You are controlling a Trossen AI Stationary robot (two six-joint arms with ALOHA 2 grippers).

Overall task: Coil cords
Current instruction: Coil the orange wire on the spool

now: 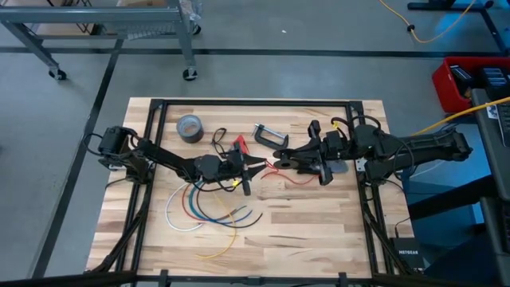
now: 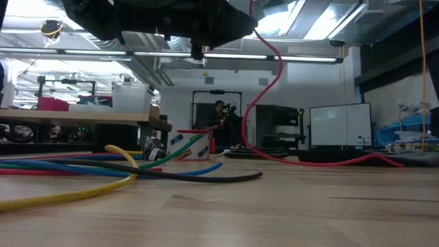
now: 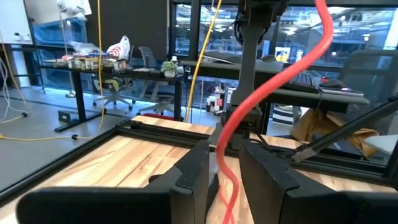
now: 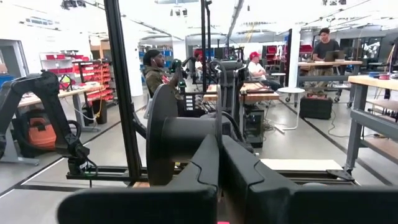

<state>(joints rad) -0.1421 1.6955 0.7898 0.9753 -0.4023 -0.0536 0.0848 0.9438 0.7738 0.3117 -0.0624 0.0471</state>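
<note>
left gripper (image 1: 256, 165) sits mid-table, fingers (image 3: 193, 177) partly parted with the red wire (image 3: 273, 84) running up between them; wrist view shows the wire in the gap, looks like a loose pinch, contact not clear. from there the wire rises, curving toward the right arm, and in the low view it drops in a loop (image 2: 269, 89) and trails flat along the tabletop. right gripper (image 1: 288, 159) is just across from the left one, nearly tip to tip, fingers closed; the small black spool (image 4: 180, 140) stands on edge right at its fingertips in the wrist view, appears clamped by its rim. in the high view a bit of red wire (image 1: 296, 178) lies on the wood under the right gripper. just beside the left gripper, toward its arm, a red cone-shaped piece (image 1: 239, 145). below the left arm the fanned bundle of coloured wires (image 1: 205, 209) spreads on the table. farther behind the left gripper a grey tape roll (image 1: 190, 127); behind the gap between the grippers a c-clamp (image 1: 269, 135). wooden table (image 1: 319, 239) with black frame. people (image 4: 155, 70) at benches in the room beyond.
</note>
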